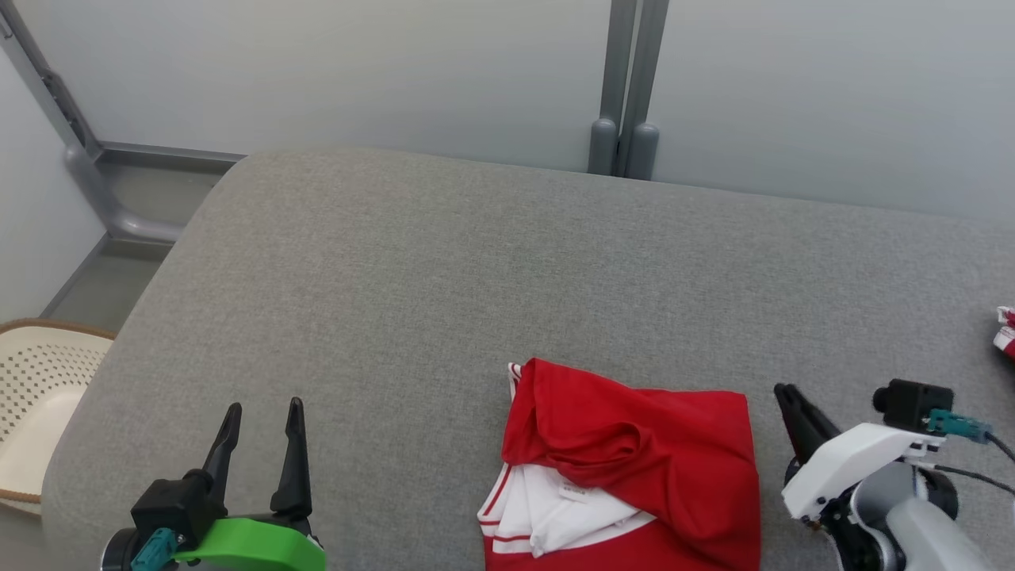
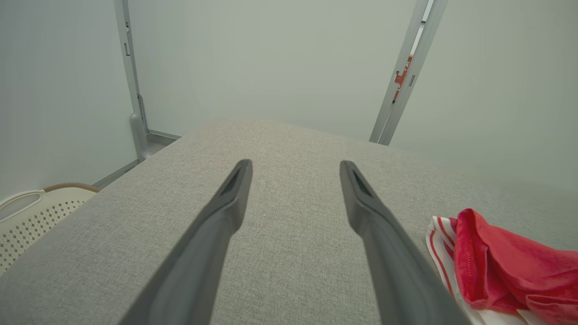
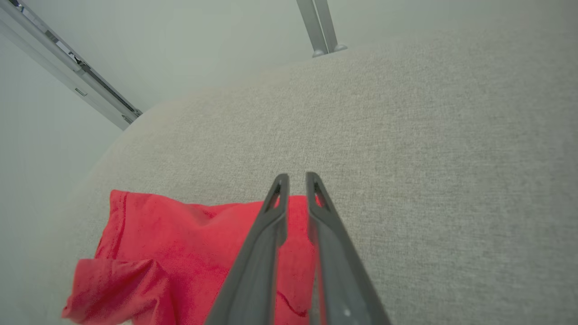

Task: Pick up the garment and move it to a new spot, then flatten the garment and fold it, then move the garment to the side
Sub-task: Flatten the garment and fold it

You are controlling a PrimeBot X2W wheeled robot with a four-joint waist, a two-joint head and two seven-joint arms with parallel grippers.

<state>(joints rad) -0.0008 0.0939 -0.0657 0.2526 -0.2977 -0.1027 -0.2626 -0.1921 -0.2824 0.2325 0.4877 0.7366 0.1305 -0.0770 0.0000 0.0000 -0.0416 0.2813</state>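
Grey fabric-covered tabletop (image 1: pixel 396 277) with a red garment (image 1: pixel 658 452) lying on it.
The garment sits folded and rumpled, with a white, red-striped collar showing at its front left. Well to the garment's right lies a small red-and-white cloth (image 1: pixel 1005 329), cut off by the head view's edge. Behind the garment the woven cover stretches wide.

Garment (image 1: pixel 634 460): red shirt, white collar area trimmed with thin red stripes. Lay folded into a rough, lumpy rectangle on the grey padded surface (image 1: pixel 444 277), near its front edge and right of centre. Red cloth was doubled over on top, creased and bunched toward the left. White collar part was exposed at lower left, a small label showing.
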